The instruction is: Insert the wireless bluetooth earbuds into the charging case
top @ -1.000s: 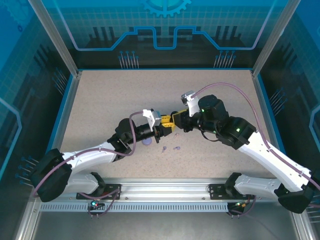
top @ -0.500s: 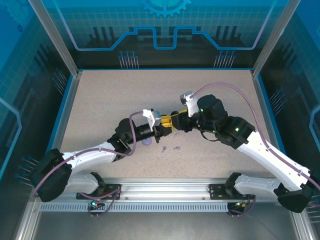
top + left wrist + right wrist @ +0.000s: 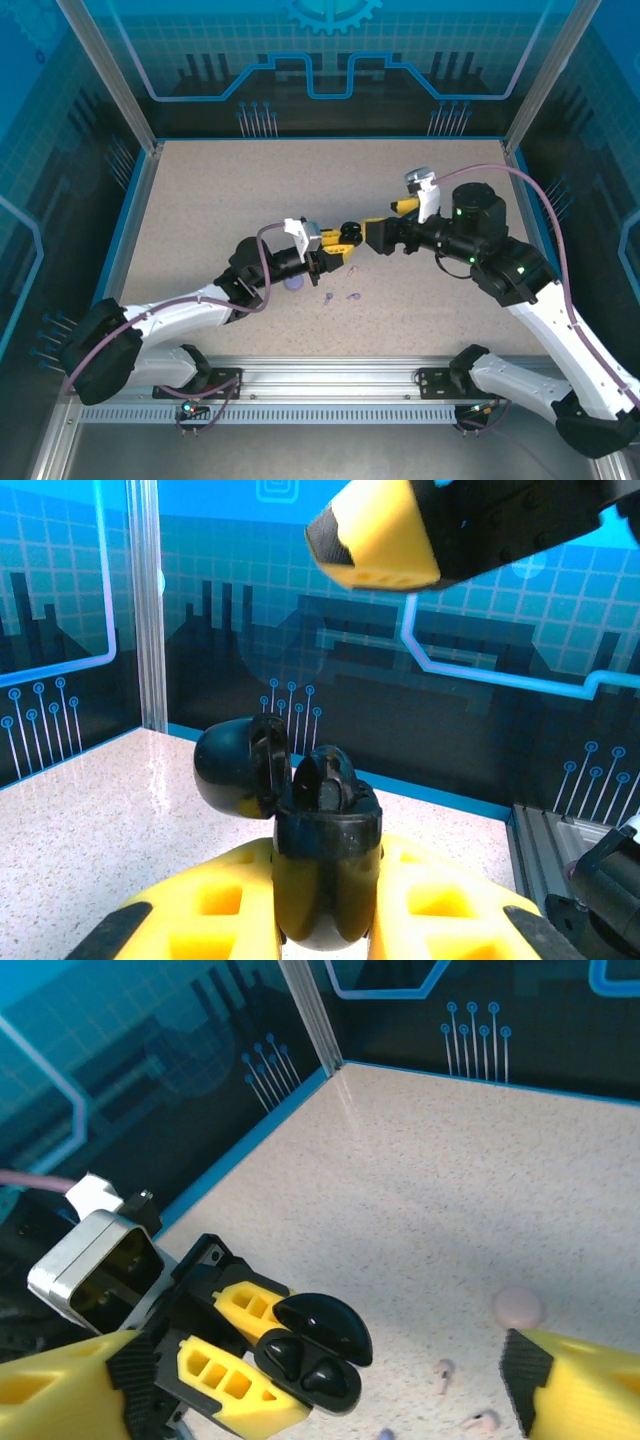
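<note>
You're clamping the open, glossy black round charging case, black earbuds seated, in your left hand, while your right hand is gaping empty just beyond it, with two tiny lilac earbuds lying on the speckled bench below both, nearer the left.

Left arm reaches from its near-left base toward table center, forearm low and about level. Left gripper points right, yellow fingers clamped on the lower half of a black case, lid open. Right arm rises from its near-right base, elbow bent, wrist turned left. Right gripper faces the left one, jaws spread wide, holding nothing, just right of it and apart.
</note>
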`<control>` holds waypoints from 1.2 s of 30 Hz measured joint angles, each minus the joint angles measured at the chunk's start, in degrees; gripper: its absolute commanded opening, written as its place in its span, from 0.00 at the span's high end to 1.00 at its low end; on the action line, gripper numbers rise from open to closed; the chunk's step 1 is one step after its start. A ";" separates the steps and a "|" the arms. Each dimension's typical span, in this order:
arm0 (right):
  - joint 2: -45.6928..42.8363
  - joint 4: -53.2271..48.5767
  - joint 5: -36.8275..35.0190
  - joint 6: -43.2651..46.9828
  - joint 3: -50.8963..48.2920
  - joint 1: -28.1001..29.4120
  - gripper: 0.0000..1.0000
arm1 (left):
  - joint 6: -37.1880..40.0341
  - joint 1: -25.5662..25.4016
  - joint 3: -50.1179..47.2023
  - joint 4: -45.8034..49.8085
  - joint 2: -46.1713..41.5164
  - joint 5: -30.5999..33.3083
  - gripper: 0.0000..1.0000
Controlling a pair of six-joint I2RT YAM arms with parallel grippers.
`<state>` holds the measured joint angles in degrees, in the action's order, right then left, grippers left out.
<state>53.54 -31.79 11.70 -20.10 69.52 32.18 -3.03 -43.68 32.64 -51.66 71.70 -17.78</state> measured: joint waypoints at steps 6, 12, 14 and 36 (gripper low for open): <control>4.35 3.76 13.64 -0.96 -3.69 -2.49 0.00 | -0.02 0.00 0.02 -0.81 -1.07 -0.04 0.98; 9.35 6.47 20.39 -2.19 -4.59 -1.16 0.07 | -0.02 0.00 0.02 -0.94 -1.16 -0.02 0.97; 9.49 7.50 22.05 -2.69 -4.59 -0.72 0.14 | -0.02 0.00 0.00 -0.94 -1.18 -0.02 0.97; 4.96 1.42 18.82 2.51 -2.51 -0.79 0.29 | 0.02 -0.52 0.00 -1.09 -1.75 -0.92 0.98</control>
<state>58.50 -30.37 30.52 -17.58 67.00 31.40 -3.01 -44.21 32.64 -52.75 69.95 -18.70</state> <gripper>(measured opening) 0.686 0.207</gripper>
